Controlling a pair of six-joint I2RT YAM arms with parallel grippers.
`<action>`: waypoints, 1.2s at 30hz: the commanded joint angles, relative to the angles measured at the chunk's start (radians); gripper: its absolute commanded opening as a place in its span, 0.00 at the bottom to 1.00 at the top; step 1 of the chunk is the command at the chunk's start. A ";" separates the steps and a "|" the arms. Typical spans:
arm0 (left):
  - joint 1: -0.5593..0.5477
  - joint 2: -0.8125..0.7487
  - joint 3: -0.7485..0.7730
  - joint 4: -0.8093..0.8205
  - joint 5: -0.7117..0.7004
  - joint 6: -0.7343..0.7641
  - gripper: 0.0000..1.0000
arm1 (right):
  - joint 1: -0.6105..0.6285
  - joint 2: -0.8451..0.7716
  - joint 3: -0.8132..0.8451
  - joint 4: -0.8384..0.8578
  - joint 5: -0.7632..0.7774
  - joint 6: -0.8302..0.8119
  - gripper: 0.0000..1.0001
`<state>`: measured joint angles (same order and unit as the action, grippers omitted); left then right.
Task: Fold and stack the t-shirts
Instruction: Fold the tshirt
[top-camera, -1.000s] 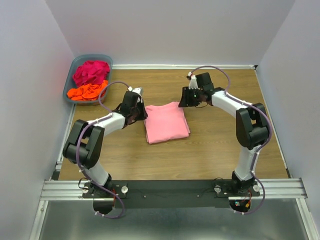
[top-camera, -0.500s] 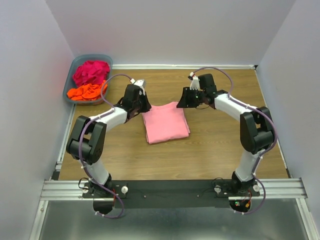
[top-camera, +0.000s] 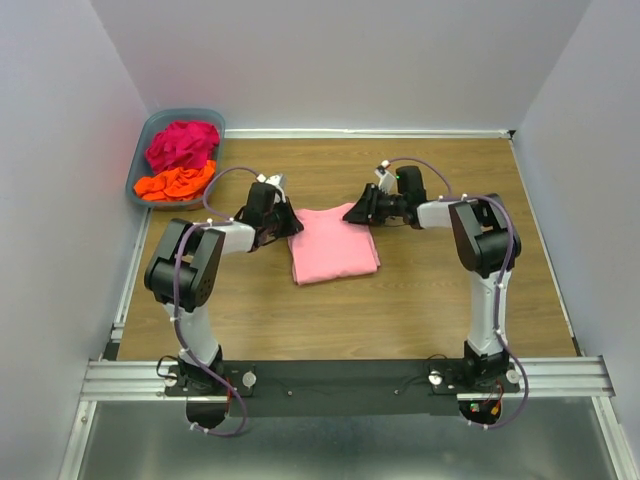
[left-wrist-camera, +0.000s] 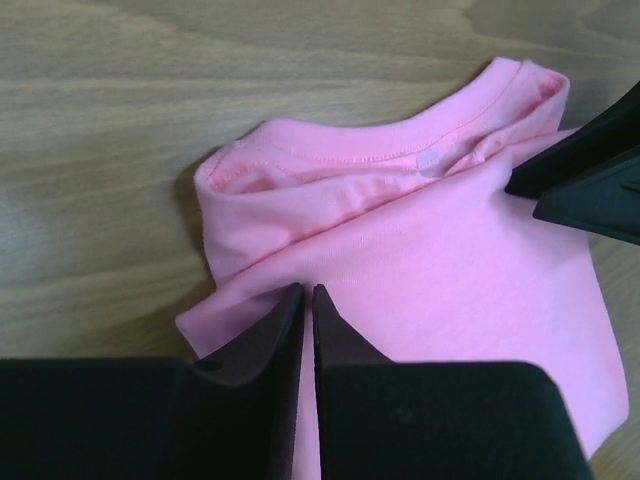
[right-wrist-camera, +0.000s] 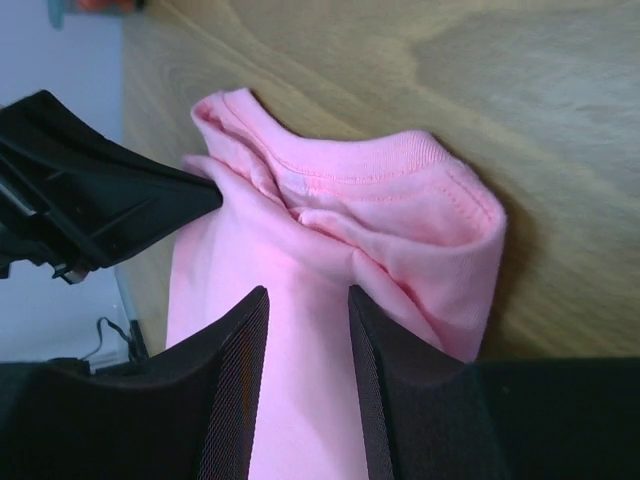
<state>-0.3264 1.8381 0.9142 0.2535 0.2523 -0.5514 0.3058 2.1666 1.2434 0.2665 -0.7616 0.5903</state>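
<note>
The light pink t-shirt (top-camera: 333, 243) lies folded into a rectangle on the wooden table, collar end towards the back. My left gripper (top-camera: 291, 222) is at its back left corner. In the left wrist view the jaws (left-wrist-camera: 308, 290) are closed to a thin slit on a ridge of the pink cloth (left-wrist-camera: 420, 250). My right gripper (top-camera: 350, 214) is at the back right corner. It is open (right-wrist-camera: 307, 292), its fingers straddling the pink cloth (right-wrist-camera: 400, 200) just below the collar. The magenta t-shirt (top-camera: 182, 145) and the orange t-shirt (top-camera: 175, 183) lie crumpled in the basket.
The grey-blue plastic basket (top-camera: 143, 162) stands at the back left corner against the left wall. White walls close in the table on the left, back and right. Bare wood lies in front of and to the right of the pink shirt.
Both grippers came down onto the shirt's back corners. The left gripper moved right onto the cloth edge. The shirt has stayed in place.
</note>
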 joint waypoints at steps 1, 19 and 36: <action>0.027 0.041 0.015 0.055 0.034 -0.025 0.16 | -0.068 0.096 -0.068 0.169 -0.027 0.074 0.47; -0.080 -0.341 -0.107 -0.082 0.123 -0.036 0.19 | -0.063 -0.371 -0.264 0.014 -0.162 0.031 0.50; -0.165 -0.224 -0.374 0.102 0.045 -0.202 0.18 | -0.101 -0.202 -0.598 0.203 -0.168 0.003 0.31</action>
<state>-0.5037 1.5818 0.5674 0.3199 0.3473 -0.7200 0.2665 1.9057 0.6811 0.3985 -1.0000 0.6132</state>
